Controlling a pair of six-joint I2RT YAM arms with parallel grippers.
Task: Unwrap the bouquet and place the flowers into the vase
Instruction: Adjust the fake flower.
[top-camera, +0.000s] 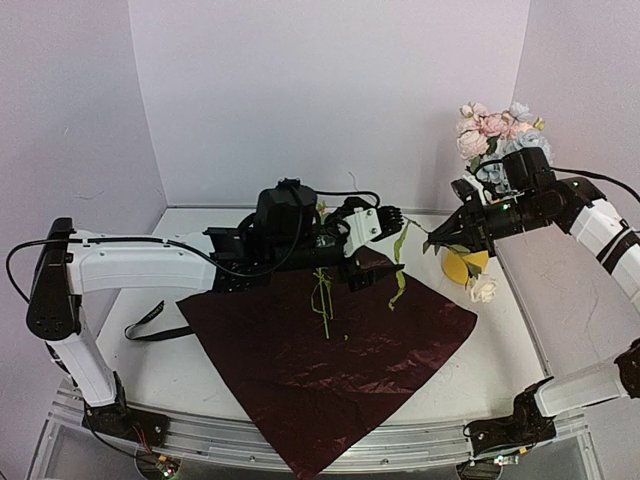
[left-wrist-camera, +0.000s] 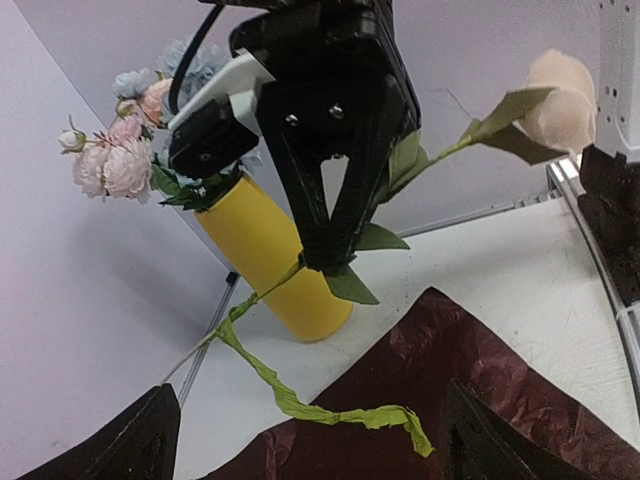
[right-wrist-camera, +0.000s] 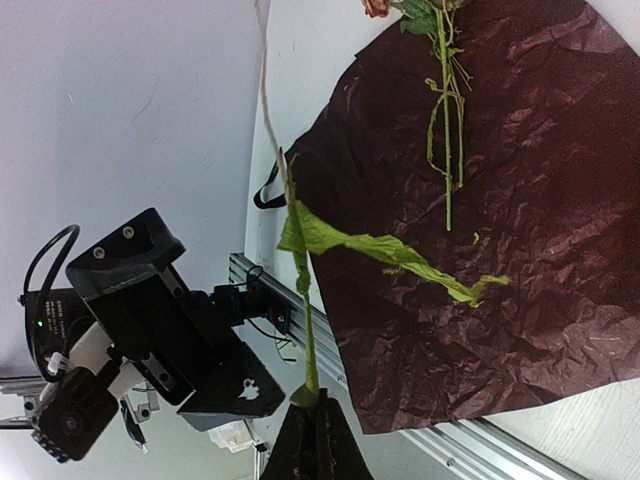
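The vase is yellow, smooth and dull, and shaped like a tall tube. It stands at the back right of the white tabletop. A bunch of flowers sits in its top. They are soft, round and frilly, in pink, white and pale blue, with small green leaves.

The wrap is dark red, shiny and full of crinkles. It lies spread out flat in the middle of the tabletop, and one corner pokes past the near edge. A few thin green stems lie on it. A black ribbon lies on the tabletop just left of the wrap.

The right arm reaches across in front of the vase and hides part of it in the top view.

The right jaws are pinched tight on the thin green stem of one flower. Its head is round and cream colored. The flower is up in the air, near the vase. A long, wrinkly green leaf dangles from the stem over the wrap.

The left jaws are spread wide and hold nothing. They hover above the far edge of the wrap and point at the right jaws. They are close but not touching.
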